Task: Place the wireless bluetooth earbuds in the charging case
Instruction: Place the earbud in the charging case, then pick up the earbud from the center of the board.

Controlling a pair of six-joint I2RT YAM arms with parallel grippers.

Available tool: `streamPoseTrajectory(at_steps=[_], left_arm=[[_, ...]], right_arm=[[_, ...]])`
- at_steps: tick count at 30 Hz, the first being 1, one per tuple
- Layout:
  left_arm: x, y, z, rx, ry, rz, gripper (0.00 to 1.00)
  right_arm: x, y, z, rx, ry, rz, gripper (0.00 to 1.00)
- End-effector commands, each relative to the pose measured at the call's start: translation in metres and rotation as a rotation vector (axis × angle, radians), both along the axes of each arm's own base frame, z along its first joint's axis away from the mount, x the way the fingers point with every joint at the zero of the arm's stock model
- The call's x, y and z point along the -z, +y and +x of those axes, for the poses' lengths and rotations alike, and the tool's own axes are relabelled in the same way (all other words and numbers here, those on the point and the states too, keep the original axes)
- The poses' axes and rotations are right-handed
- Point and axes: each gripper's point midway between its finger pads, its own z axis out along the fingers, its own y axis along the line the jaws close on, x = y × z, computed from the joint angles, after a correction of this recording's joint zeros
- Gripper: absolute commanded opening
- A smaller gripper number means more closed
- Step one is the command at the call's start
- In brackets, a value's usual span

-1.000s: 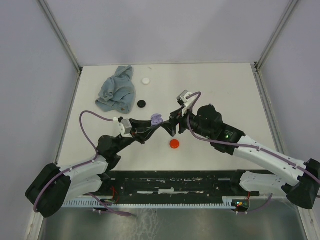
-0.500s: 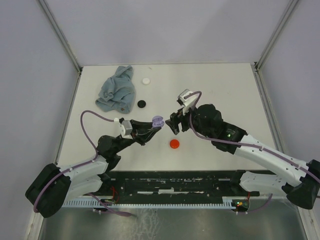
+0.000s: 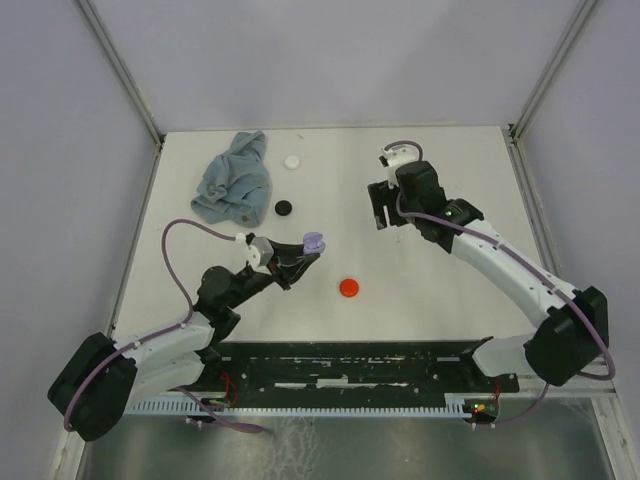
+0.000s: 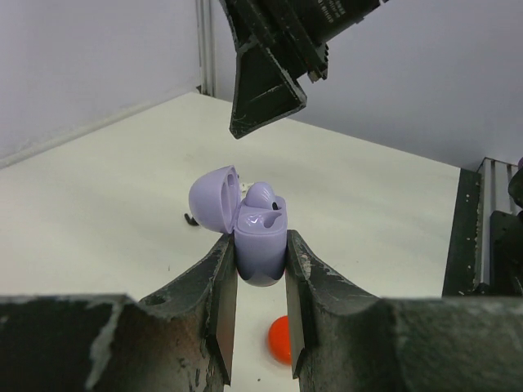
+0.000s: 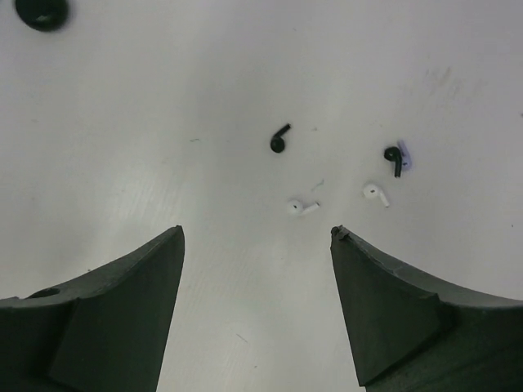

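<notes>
Lavender earbud [image 5: 407,158] half-hidden behind black earbud [image 5: 393,154].

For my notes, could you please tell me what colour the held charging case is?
Lavender; the charging case shows best in the left wrist view.

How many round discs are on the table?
3: white disc right of the cloth, black disc just nearer, red disc nearest the arms' bases. The cloth could hide more.

Earbuds [image 5: 279,142] on table [image 5: 147,114] before right hand [image 5: 256,233]
</notes>
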Motion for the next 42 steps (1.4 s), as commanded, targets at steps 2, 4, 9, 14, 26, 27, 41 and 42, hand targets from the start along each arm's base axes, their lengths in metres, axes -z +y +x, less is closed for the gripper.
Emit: streamPoseTrajectory(at_steps=[2, 4, 9, 14, 26, 27, 41, 42], left_arm=[[0.01, 0.008, 0.011, -0.073, -0.033, 0.068, 0.03], [0.014, 0.01, 0.013, -0.089, -0.033, 0.085, 0.03], [0.016, 0.012, 0.015, -0.107, -0.035, 0.108, 0.03], [0.016, 0.01, 0.012, -0.086, -0.035, 0.111, 0.03], [0.018, 0.006, 0.011, -0.064, -0.035, 0.125, 0.03], [0.018, 0.006, 0.011, -0.062, -0.035, 0.126, 0.03], [0.019, 0.005, 0.011, -0.057, -0.033, 0.129, 0.03], [0.02, 0.005, 0.011, -0.057, -0.032, 0.13, 0.03]], right_arm=[[0.031, -0.047, 0.034, 0.181, 0.107, -0.08, 0.79], [0.046, -0.065, 0.047, 0.241, 0.148, -0.087, 0.77], [0.079, -0.102, 0.076, 0.355, 0.234, -0.065, 0.7], [0.108, -0.13, 0.1, 0.43, 0.291, -0.031, 0.62], [0.156, -0.151, 0.135, 0.434, 0.411, 0.088, 0.36], [0.159, -0.151, 0.136, 0.43, 0.419, 0.091, 0.35], [0.182, -0.14, 0.139, 0.378, 0.488, 0.143, 0.31], [0.181, -0.139, 0.14, 0.37, 0.484, 0.148, 0.31]])
